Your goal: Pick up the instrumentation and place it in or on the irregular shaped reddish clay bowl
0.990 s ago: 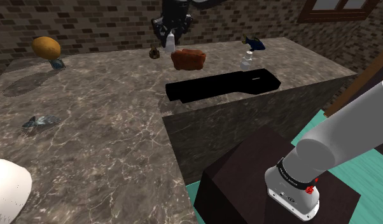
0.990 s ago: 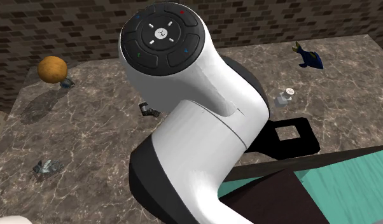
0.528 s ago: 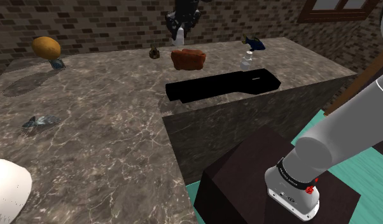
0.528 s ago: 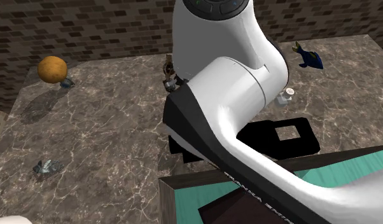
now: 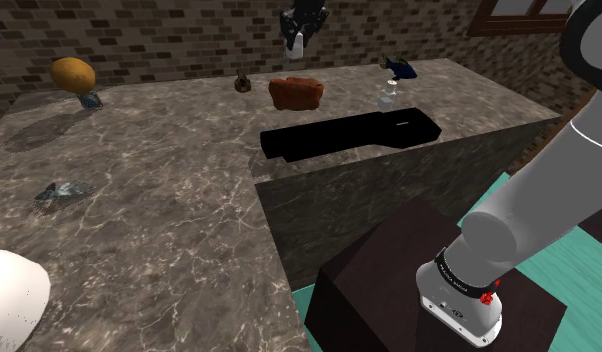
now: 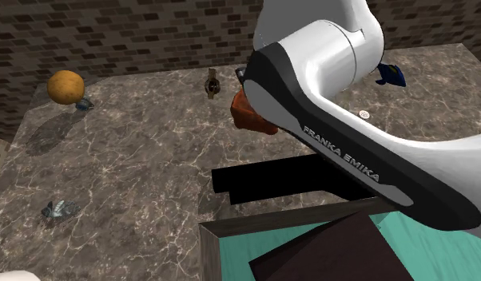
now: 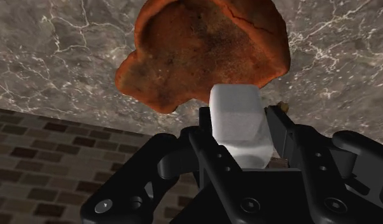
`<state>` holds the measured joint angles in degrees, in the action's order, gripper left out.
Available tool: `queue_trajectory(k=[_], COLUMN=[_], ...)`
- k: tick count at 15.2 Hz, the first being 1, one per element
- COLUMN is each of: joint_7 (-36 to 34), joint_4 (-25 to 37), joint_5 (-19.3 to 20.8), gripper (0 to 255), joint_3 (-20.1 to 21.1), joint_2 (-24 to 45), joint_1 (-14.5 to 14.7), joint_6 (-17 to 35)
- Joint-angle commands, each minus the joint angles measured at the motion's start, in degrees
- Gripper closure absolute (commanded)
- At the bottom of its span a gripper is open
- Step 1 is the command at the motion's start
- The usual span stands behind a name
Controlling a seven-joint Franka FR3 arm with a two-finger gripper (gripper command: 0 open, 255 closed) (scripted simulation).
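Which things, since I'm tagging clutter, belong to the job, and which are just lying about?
Job: gripper, shut on the white block; reddish clay bowl.
Lying about: orange ball; blue figurine; small brown object; small white jar; grey-blue object.

So the arm (image 5: pixel 549 190) comes up off its base at the shoulder view's lower right, swings up along the right edge and goes out the top. In the second exterior view it's the big white link (image 6: pixel 343 120) crossing from lower right to the top, dark underside facing the camera. The gripper (image 5: pixel 298 36) hangs high up at the top of the shoulder view, pointing down. Wrist view: gripper (image 7: pixel 240 124) is closed, both black fingers (image 7: pixel 277 130) pressed against the sides of a white block (image 7: pixel 233 102), clasped between them.
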<state>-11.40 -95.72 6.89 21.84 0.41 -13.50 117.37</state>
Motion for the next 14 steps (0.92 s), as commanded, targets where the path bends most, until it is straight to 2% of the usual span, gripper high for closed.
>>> queue_trajectory(k=[1, 3, 14], joint_7=[2.4, 4.9, 4.2], joint_4=[2.0, 5.4, -3.7], joint_5=[-0.2, -0.2, 0.1], gripper=[255, 255, 255], joint_3=[-1.1, -2.1, -2.3], joint_2=[1.9, 4.8, 4.3], joint_1=[-1.1, -2.2, -2.5], joint_6=[0.1, -0.4, 8.2])
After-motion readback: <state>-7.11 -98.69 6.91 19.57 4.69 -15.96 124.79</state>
